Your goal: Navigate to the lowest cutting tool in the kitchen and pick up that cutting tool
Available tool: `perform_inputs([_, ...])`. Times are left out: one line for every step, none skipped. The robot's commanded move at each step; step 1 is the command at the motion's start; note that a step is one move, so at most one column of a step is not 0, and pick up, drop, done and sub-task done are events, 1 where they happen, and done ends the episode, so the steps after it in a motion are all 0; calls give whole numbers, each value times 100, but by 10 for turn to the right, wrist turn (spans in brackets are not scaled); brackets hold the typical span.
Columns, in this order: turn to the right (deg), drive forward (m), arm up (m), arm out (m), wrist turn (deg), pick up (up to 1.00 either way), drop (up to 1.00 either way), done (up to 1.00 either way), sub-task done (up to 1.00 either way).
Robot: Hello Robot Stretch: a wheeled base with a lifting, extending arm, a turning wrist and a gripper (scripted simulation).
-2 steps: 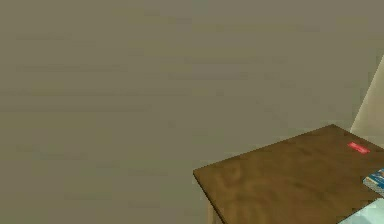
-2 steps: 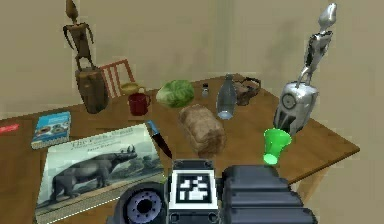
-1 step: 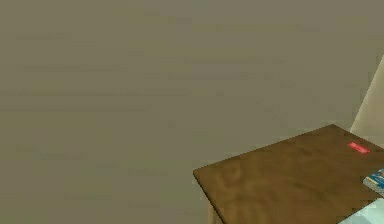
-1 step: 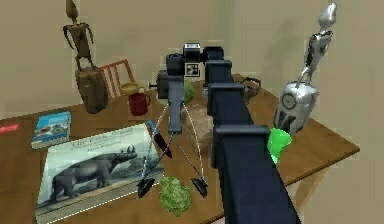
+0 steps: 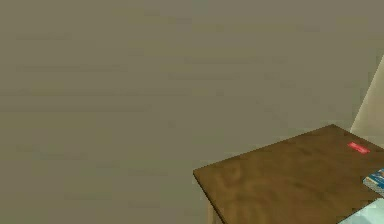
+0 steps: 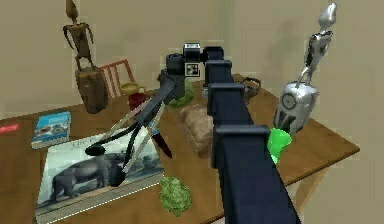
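Arm: a dark square bar (image 6: pixel 238 150) rises from the bottom edge of the arm side view and reaches out over a wooden table (image 6: pixel 325 150). Two white marked squares stand at its far end.
Gripper: the gripper (image 6: pixel 108 165) has its dark body left of those squares and points down toward the view's lower left.
Fingers: two thin fingers (image 6: pixel 97 150) end in front of the cover of a large book (image 6: pixel 80 185). They stand visibly apart.
Hold: I cannot tell whether the gripper holds anything, since the large book lies right behind the tips. Whether the tips touch it cannot be told either.
Cutting tool: a slim dark-red thing (image 6: pixel 165 143) lies on the table just right of the fingers' upper part, between them and a brown lump (image 6: pixel 200 130). It may be the cutting tool, but it is too small to be sure.
Near the tips: a green leafy blob (image 6: pixel 177 193) sits at the large book's right corner.
Farther out: a small blue book (image 6: pixel 52 125), a wooden statue (image 6: pixel 85 60) and a chair back (image 6: pixel 120 75).
Right of the arm: a green cup-like thing (image 6: pixel 280 145) and a silver statue (image 6: pixel 305 85).
Forward view: a bare wall, with the table's corner (image 5: pixel 270 180) at lower right bearing a small red thing (image 5: pixel 358 147) and the blue book's edge (image 5: pixel 375 181).
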Motion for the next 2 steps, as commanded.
perform_inputs([0,0,0,0,450,0,0,0,0])
perform_inputs([0,0,0,0,450,0,0,0,0])
